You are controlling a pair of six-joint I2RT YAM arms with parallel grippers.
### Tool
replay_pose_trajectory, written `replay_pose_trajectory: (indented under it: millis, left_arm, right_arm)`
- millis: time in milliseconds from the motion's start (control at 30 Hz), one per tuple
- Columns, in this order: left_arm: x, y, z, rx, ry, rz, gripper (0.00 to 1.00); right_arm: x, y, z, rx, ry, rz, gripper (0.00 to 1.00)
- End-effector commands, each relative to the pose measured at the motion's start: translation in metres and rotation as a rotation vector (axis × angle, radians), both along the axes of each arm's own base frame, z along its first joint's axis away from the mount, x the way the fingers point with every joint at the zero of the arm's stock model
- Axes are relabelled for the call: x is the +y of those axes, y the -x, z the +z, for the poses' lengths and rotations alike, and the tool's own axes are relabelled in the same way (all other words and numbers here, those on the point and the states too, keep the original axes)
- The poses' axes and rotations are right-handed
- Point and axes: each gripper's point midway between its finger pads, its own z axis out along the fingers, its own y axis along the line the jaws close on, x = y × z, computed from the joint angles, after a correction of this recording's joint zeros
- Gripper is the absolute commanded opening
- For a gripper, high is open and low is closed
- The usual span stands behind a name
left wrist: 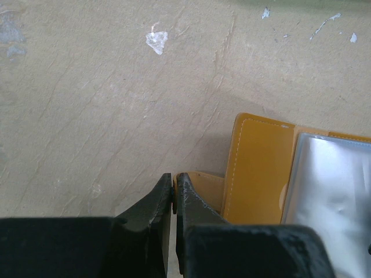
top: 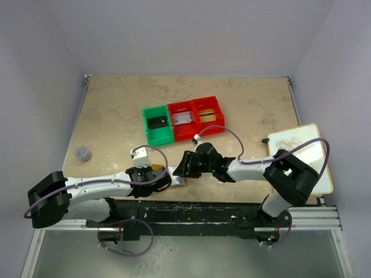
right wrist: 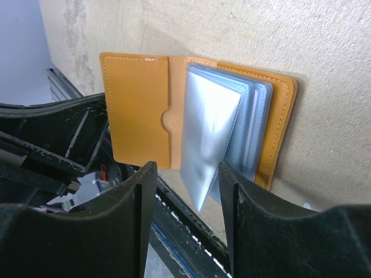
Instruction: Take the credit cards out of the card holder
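Observation:
The card holder [right wrist: 139, 110] lies open near the table's front edge, orange-tan with pale blue-grey sleeves [right wrist: 211, 130] fanned upward. My left gripper [left wrist: 175, 180] is shut on its cover's edge at the left side. My right gripper [right wrist: 185, 174] stands open just in front of the raised sleeves, touching nothing. In the top view both grippers meet at the holder [top: 169, 178]. Three credit cards lie in bins: a black one [top: 156, 122], a pale one [top: 183, 119] and a gold one [top: 208, 114]. Whether a card sits in the sleeves I cannot tell.
A green bin [top: 148, 134] and two red bins [top: 197, 128] stand in a row at mid-table. A large white tan-edged board [top: 301, 156] lies at the right edge. A small grey cap-like object [top: 83, 153] sits at the left. The arms' black rail [top: 220, 208] runs just in front of the holder.

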Motion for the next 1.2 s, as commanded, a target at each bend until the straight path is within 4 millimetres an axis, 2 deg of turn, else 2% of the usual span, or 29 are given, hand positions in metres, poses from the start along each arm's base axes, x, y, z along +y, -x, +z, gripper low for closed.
replay_pose_trajectory:
  millis: [0, 333, 467, 633, 733, 833, 1000, 1167]
  left_arm:
    - [0.004, -0.001, 0.000, -0.011, -0.014, -0.001, 0.00]
    - [-0.003, 0.000, -0.006, 0.002, 0.001, -0.028, 0.00]
    - [-0.005, 0.001, -0.011, 0.015, -0.003, -0.045, 0.00]
    - [-0.012, 0.004, -0.026, 0.048, 0.003, -0.068, 0.00]
    - [-0.015, 0.002, -0.031, 0.053, -0.008, -0.073, 0.00]
    - [-0.025, -0.002, -0.032, 0.045, 0.013, -0.087, 0.00]
    - [-0.054, -0.012, -0.026, 0.017, 0.092, -0.146, 0.00]
    - [-0.083, -0.017, -0.025, 0.024, 0.134, -0.212, 0.00]
  right_arm:
    - [0.015, -0.002, 0.008, -0.016, -0.030, 0.029, 0.50]
    - [0.027, 0.002, 0.016, -0.012, -0.111, 0.052, 0.50]
    - [0.024, 0.000, 0.015, -0.006, -0.129, 0.007, 0.51]
    - [0.033, 0.003, 0.030, -0.016, -0.230, 0.035, 0.51]
    - [0.033, 0.002, 0.037, -0.007, -0.277, 0.001, 0.51]
    - [0.031, 0.003, 0.034, 0.010, -0.296, -0.012, 0.51]
    - [0.025, 0.010, 0.026, 0.043, -0.299, -0.021, 0.49]
    - [0.015, 0.005, 0.035, 0.023, -0.312, -0.074, 0.49]
